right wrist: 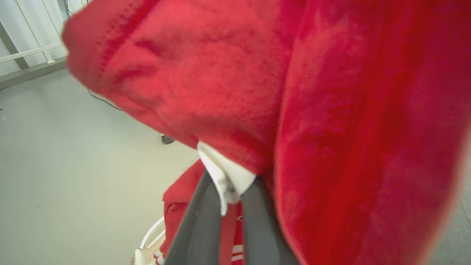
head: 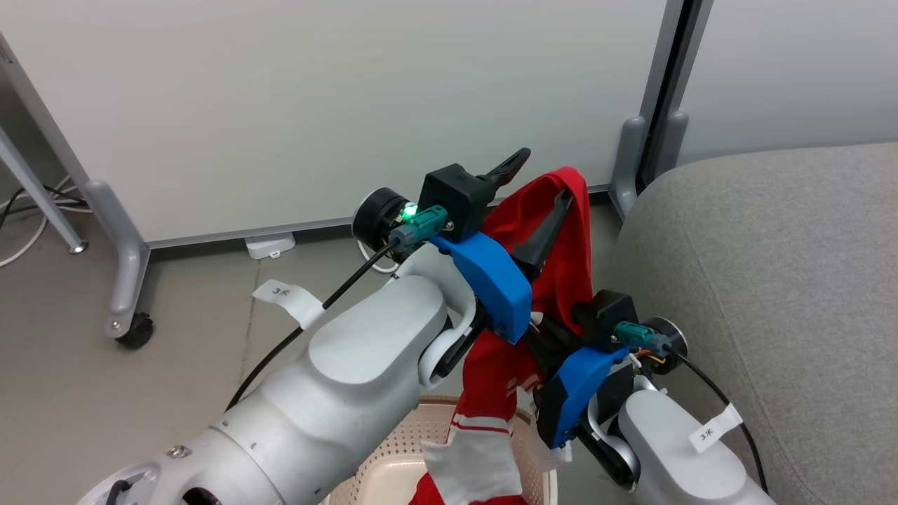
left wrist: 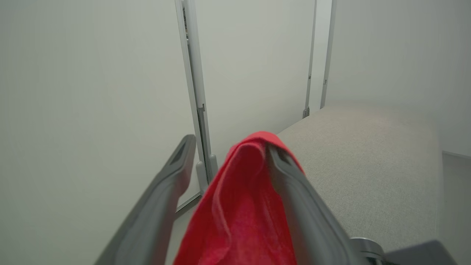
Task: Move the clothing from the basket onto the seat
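The red clothing (head: 574,242) hangs lifted above the cream basket (head: 393,449), its striped lower end trailing into it. My left gripper (head: 541,177) is open, and the fabric lies draped over one finger (left wrist: 294,191) and bunched between the two. Lower down, my right gripper (right wrist: 232,180) is shut on the clothing (right wrist: 331,110), pinching a white tag and red cloth. The grey seat (head: 772,280) lies just to the right of both grippers, and in the left wrist view the seat (left wrist: 368,158) stretches away beyond the fingertips. A corner of the basket (right wrist: 147,243) appears below in the right wrist view.
White partition panels stand behind, with a grey post on a castor foot (head: 126,280) at the left and another post (head: 631,161) by the seat's corner. Cables (head: 28,203) lie on the floor at far left. A small white box (head: 270,245) sits at the panel's base.
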Tool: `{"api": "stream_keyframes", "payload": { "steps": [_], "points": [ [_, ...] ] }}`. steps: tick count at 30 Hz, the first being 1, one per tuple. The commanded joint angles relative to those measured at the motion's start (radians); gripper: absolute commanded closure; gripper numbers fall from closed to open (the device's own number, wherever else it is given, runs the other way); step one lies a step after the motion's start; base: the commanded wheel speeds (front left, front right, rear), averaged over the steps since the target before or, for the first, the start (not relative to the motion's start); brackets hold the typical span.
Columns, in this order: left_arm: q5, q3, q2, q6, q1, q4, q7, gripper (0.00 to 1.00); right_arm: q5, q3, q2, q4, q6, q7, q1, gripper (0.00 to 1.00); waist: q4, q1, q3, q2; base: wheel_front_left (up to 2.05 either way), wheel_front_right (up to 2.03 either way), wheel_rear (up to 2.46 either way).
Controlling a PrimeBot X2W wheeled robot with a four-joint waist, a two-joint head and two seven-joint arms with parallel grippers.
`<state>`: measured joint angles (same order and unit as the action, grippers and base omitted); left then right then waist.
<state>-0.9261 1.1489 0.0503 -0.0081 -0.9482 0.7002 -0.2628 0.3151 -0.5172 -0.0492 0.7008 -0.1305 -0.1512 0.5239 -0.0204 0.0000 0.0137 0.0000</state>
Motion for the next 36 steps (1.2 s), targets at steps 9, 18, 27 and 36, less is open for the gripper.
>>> {"api": "stream_keyframes", "payload": {
  "steps": [9, 18, 27, 36],
  "points": [
    [0.021, -0.035, 0.006, -0.005, 0.039, 0.014, -0.003, 0.00, 0.002, 0.010, -0.002, 0.007, 0.000, -0.011, 0.006, 1.00, -0.003, 0.0000, -0.003, 0.0000, 0.00, 0.00, 0.00],
    [0.123, -0.172, 0.076, -0.004, 0.155, -0.096, -0.003, 0.00, -0.008, 0.025, -0.002, 0.011, 0.000, -0.018, 0.006, 1.00, -0.006, 0.0000, -0.009, 0.0000, 0.00, 0.00, 0.00],
    [0.285, -0.401, 0.194, 0.022, 0.408, -0.307, -0.003, 0.00, -0.018, 0.041, -0.002, -0.008, 0.000, -0.018, 0.004, 1.00, -0.038, 0.0000, -0.021, 0.0000, 0.00, 0.00, 0.00],
    [0.438, -0.634, 0.237, 0.041, 0.705, -0.444, -0.003, 0.00, -0.086, 0.096, -0.002, -0.017, 0.000, -0.011, -0.001, 1.00, -0.083, 0.0000, -0.042, 0.0000, 0.00, 0.00, 0.00]
  ]
}}
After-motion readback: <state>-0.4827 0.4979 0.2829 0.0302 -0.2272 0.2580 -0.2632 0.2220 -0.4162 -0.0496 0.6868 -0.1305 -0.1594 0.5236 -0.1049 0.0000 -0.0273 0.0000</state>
